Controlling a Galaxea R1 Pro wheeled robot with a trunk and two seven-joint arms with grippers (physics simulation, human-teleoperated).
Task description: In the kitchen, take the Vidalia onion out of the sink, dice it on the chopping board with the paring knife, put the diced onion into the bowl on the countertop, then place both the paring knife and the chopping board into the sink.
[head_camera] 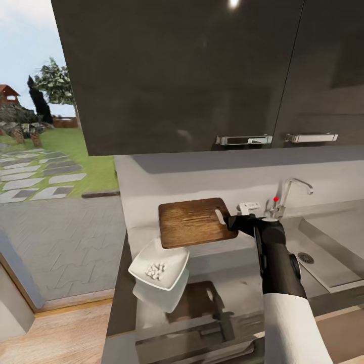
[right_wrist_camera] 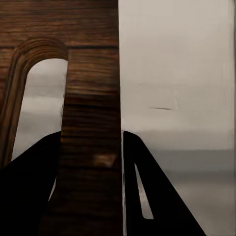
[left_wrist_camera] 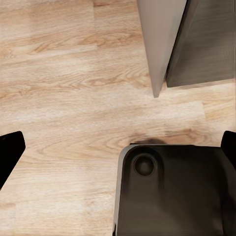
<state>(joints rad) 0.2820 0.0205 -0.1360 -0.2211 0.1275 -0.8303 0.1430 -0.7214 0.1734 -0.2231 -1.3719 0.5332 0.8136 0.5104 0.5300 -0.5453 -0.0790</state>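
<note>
The brown chopping board (head_camera: 192,222) hangs level above the grey countertop (head_camera: 227,265), and its dark reflection lies on the worktop nearer to me. My right gripper (head_camera: 233,222) is shut on the board's handle end. In the right wrist view the board's slotted end (right_wrist_camera: 91,98) sits between the two fingers of the right gripper (right_wrist_camera: 92,135). The white bowl (head_camera: 172,260) stands at the counter's front left with diced onion (head_camera: 155,270) in it. My left gripper (left_wrist_camera: 118,142) is open over the wood floor. The paring knife is out of view.
The steel sink (head_camera: 328,258) with its drain lies to the right of the board, behind it a chrome faucet (head_camera: 288,194). Dark upper cabinets (head_camera: 202,76) hang overhead. The counter ends at the left by an opening to a garden.
</note>
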